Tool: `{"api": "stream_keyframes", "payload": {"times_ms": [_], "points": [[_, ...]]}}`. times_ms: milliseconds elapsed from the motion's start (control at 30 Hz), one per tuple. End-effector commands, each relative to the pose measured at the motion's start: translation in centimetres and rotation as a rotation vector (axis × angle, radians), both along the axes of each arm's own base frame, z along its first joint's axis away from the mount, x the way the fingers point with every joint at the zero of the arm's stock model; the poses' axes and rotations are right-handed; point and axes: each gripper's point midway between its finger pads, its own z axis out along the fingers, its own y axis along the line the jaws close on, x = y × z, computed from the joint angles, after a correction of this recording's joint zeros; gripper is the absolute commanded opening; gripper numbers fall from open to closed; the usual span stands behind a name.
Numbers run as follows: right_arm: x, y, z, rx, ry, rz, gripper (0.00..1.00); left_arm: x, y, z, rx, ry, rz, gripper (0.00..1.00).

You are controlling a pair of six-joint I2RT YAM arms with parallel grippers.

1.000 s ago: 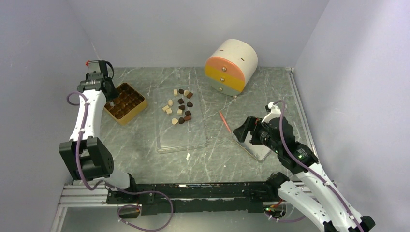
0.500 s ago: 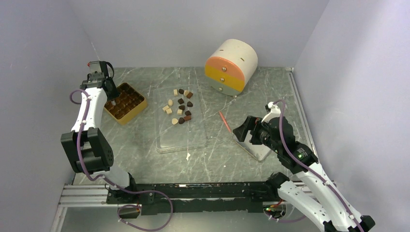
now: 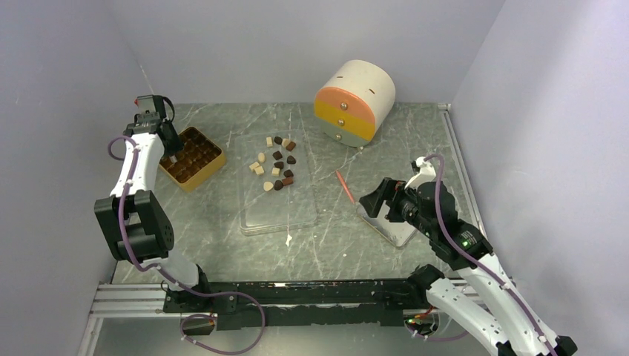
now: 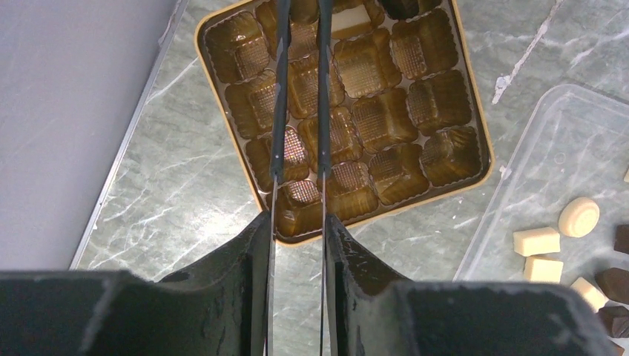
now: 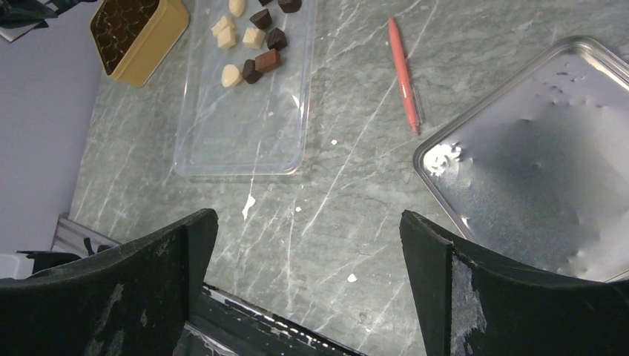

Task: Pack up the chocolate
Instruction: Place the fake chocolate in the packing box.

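Several chocolate pieces (image 3: 277, 163), dark brown, mid-brown and cream, lie on a clear plastic tray (image 3: 278, 211); some show in the left wrist view (image 4: 549, 245) and the right wrist view (image 5: 252, 44). My left gripper (image 3: 169, 147) is shut on thin metal tweezers (image 4: 278, 111), whose prongs reach over the golden-brown compartmented tray (image 3: 191, 157). A cream piece (image 4: 350, 20) sits in a far compartment just right of the prongs. The prong tips are cut off by the frame edge. My right gripper (image 3: 374, 196) is open and empty above the table.
A silver tin lid (image 5: 541, 156) lies under my right arm. An orange-red pen (image 3: 345, 187) lies between it and the clear tray. A round box with an orange and yellow front (image 3: 354, 101) stands at the back. The left wall is close to the compartmented tray.
My left wrist has shifted slightly down and right over the compartmented tray. The right arm has barely moved.
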Motion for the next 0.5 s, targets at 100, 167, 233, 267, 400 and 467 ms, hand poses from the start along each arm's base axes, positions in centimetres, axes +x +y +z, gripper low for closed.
{"api": "stream_keyframes", "payload": {"times_ms": [100, 167, 233, 267, 400, 467], "points": [[0.2, -0.4, 2.3, 0.013, -0.063, -0.015, 0.99, 0.6, 0.2, 2.1, 0.005, -0.078, 0.005, 0.34], [0.2, -0.3, 2.2, 0.015, -0.062, -0.014, 0.99, 0.5, 0.1, 2.2, 0.002, -0.08, 0.004, 0.35], [0.2, -0.3, 2.2, 0.015, -0.062, -0.014, 0.99, 0.5, 0.0, 2.3, -0.004, -0.083, -0.001, 0.35], [0.2, -0.3, 2.2, 0.016, -0.06, -0.015, 0.99, 0.5, -0.1, 2.4, -0.008, -0.089, -0.004, 0.34], [0.1, -0.2, 2.0, 0.018, -0.055, -0.011, 0.99, 0.7, -1.2, 3.4, -0.037, -0.13, -0.054, 0.34], [0.2, -0.2, 2.0, 0.02, -0.053, -0.011, 0.99, 0.7, -1.6, 3.8, -0.042, -0.142, -0.073, 0.34]]}}
